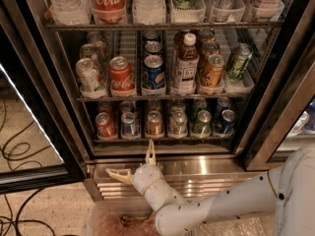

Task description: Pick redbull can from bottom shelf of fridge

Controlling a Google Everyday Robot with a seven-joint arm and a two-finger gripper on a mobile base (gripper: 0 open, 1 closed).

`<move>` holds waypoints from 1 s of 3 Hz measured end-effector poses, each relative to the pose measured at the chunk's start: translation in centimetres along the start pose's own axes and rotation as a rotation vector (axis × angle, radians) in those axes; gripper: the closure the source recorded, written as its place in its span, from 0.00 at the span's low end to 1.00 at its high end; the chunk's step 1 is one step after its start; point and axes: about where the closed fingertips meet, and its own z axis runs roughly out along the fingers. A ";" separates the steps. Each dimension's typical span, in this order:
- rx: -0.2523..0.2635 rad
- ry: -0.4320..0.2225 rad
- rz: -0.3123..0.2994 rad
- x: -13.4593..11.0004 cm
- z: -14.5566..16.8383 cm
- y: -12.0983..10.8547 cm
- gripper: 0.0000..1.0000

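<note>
Gripper (129,157) sits low in front of the fridge (47,77) base, fingers spread wide, holding nothing. Redbull can (129,124) stands on bottom shelf (165,138), second from left, between red can (105,125) and orange can (154,123), above gripper, not touching.

Matt plastic tool (129,157) before glossy steel-based fridge (216,170).

Dim warm light; glare on steel base (216,170) beside the pincer (129,157).
</note>
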 end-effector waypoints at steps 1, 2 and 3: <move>-0.016 -0.060 0.010 -0.6 2.2 0.4 0.00; -0.010 -0.127 0.005 -1.6 5.1 0.0 0.00; -0.010 -0.127 0.005 -1.6 5.1 0.0 0.00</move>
